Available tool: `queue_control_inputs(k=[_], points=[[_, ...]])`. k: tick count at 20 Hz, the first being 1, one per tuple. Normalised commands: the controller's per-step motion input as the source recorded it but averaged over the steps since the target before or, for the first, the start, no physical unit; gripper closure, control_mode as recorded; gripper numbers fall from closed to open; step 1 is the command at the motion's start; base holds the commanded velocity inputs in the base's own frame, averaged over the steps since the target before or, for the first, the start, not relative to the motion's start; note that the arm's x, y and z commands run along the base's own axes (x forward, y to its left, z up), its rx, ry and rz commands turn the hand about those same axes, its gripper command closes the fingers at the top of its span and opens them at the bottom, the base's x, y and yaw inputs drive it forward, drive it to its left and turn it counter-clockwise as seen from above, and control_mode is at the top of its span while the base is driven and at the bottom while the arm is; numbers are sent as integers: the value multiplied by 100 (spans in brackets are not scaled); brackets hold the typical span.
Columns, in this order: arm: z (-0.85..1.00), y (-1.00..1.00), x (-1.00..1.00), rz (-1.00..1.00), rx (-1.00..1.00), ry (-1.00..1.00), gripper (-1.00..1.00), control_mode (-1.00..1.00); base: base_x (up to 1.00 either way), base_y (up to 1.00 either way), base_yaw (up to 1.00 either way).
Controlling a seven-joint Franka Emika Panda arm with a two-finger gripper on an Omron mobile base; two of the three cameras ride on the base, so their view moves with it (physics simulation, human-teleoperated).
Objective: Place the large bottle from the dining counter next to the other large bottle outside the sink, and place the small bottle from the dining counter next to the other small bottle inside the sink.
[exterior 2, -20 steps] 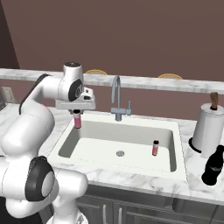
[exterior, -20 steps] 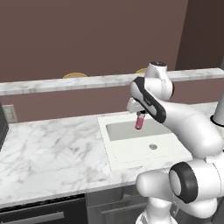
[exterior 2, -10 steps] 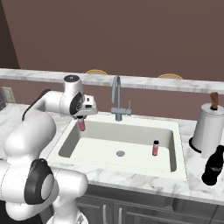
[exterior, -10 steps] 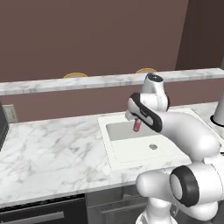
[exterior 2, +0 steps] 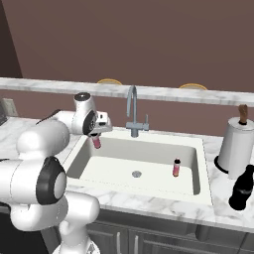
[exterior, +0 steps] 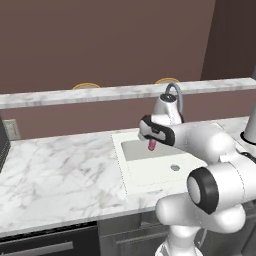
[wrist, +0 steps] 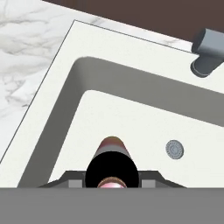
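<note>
The gripper (exterior 2: 96, 140) is clamped on the small bottle (exterior 2: 96, 143), held above the sink (exterior 2: 197, 149) near its left wall. The other small bottle (exterior 2: 176, 167) stands inside the basin; its pale band is unreadable. Farther right, on the counter (exterior 2: 218, 211), stands the other large bottle (exterior 2: 241, 188), no label legible.

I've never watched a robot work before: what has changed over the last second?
The gripper, still shut on the small bottle, has carried it lower, over the sink's left side. The other small bottle in the sink and the black bottle outside haven't moved.
</note>
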Motion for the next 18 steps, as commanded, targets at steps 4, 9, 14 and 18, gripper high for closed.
queue_control_inputs(k=[4, 9, 14, 18], points=[[-13, 9, 15, 1, 0, 11, 100, -100, 0, 0, 0], [-32, 8, 1, 1, 0, 11, 100, -100, 0, 0, 0], [-35, 0, 0, 2, 0, 2, 100, -100, 0, 0, 0], [-49, 0, 0, 1, 0, -4, 100, -100, 0, 0, 0]])
